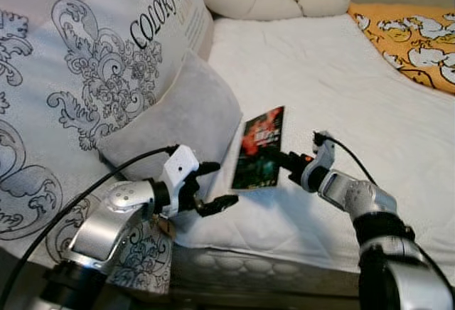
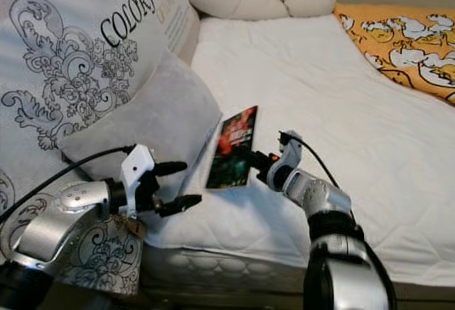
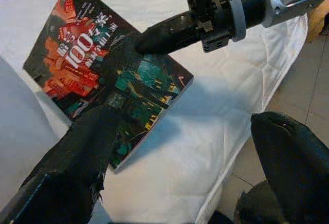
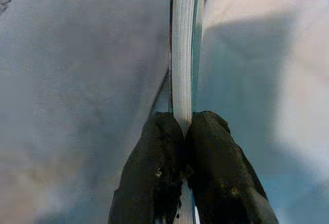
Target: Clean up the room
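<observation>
White quilted bed mattress. Large white scroll-print pillow. Plain grey cushion, leaning on it. Dark paperback book with red cover art, raised on edge beside the cushion near the mattress edge. Right pincer clenched on the book's edge. Left pincer released, fingers spread, near the book.

Two silver arms with black joints and black cables; the left gripper has a white housing, the right gripper an orange mark
</observation>
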